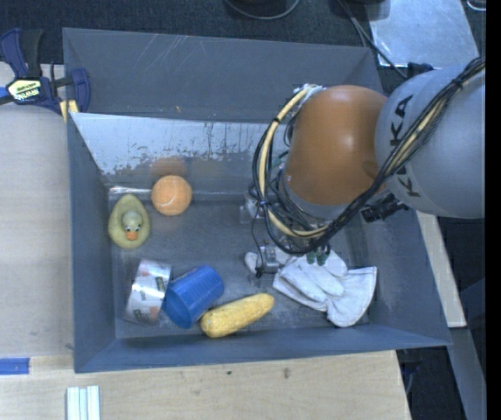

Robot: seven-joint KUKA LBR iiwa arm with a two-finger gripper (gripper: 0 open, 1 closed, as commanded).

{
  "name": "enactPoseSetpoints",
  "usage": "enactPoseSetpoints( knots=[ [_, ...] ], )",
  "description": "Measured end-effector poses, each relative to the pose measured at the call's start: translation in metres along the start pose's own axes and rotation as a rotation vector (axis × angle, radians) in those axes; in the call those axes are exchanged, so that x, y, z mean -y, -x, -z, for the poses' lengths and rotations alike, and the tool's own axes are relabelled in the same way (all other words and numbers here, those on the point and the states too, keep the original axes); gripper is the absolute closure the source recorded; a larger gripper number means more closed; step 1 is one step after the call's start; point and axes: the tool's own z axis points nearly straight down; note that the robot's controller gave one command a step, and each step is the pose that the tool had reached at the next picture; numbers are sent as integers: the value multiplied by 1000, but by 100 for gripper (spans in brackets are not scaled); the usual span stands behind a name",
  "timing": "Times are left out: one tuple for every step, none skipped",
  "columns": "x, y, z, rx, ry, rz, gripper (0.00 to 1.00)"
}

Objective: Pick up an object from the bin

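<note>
My gripper [261, 263] sits low in the bin's middle, mostly hidden under the arm's orange cover. A crumpled white work glove lies just to its right, touching or nearly touching it. A yellow corn cob [237, 313] lies just below the gripper, along the front wall. A blue cup [193, 296] lies on its side to the gripper's lower left.
A silver, labelled roll [148, 290] lies beside the blue cup near the front left corner. A yellow rubber duck [129, 221] and an orange ball [172, 194] sit at the left and back left. The arm and its cables cover the bin's right half.
</note>
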Motion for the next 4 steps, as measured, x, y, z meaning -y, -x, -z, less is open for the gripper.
enactPoseSetpoints(
  knots=[
    [29,-14,-46,1,0,58,0],
    [63,-12,-65,-4,0,219,0],
    [104,3,-90,4,0,143,100],
    [104,3,-90,4,0,143,100]
  ],
)
